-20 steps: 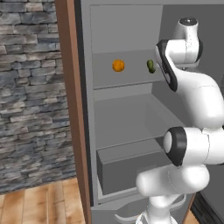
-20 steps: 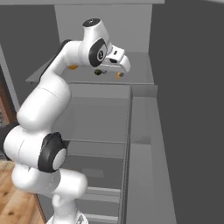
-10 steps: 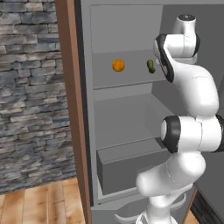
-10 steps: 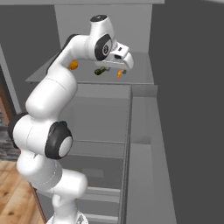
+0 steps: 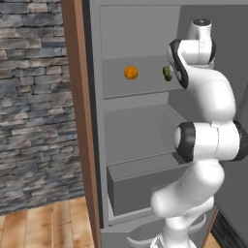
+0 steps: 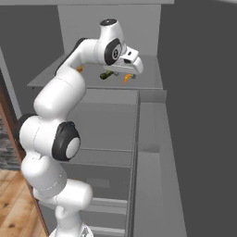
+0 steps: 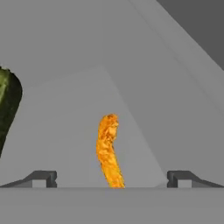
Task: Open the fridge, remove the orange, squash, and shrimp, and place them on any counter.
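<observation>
Your gripper [image 7: 112, 177] is up at the top shelf of the open fridge [image 5: 140, 121], jaws spread wide with nothing between them but the shrimp [image 7: 108, 151] lying straight ahead on the shelf. You've got the squash [image 7: 8, 107] just off to the side, and the orange [image 5: 131, 72] sits further left on that same shelf.

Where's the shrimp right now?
The shrimp lies on the fridge's upper shelf, centred between the open gripper's fingertips in the hand view, with the squash off to its left there.
</observation>
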Controlling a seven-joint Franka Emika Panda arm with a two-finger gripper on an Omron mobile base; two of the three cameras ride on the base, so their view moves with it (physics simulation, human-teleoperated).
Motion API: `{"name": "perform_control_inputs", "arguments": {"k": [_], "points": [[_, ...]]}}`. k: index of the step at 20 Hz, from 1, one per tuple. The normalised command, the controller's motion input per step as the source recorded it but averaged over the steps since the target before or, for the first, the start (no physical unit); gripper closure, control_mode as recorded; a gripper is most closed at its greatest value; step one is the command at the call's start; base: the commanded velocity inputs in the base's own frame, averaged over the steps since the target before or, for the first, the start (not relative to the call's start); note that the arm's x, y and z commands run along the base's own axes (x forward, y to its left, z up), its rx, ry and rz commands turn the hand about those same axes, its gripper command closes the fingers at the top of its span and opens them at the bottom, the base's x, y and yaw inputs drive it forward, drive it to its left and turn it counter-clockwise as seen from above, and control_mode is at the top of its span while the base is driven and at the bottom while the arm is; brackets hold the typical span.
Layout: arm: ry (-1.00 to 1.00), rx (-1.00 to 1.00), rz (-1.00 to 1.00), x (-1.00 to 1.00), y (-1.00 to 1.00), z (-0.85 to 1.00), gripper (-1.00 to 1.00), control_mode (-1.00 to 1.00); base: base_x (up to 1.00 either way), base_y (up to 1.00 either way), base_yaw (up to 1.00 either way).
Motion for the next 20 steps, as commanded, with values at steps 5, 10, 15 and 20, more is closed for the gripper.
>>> {"name": "perform_control_inputs", "arguments": {"k": [5,10,15,20], "points": [[0.00,0.02,0.00,0.27,-0.10,-0.10,-1.00,-1.00,0.00,0.00,0.00],[0.01,0.02,0.00,0.18,-0.09,-0.06,-1.00,-1.00,0.00,0.00,0.00],[0.02,0.00,0.00,0.04,0.00,-0.18,-1.00,-1.00,0.00,0.00,0.00],[0.01,0.00,0.00,0.00,0.00,-0.14,-1.00,-1.00,0.00,0.00,0.00]]}}
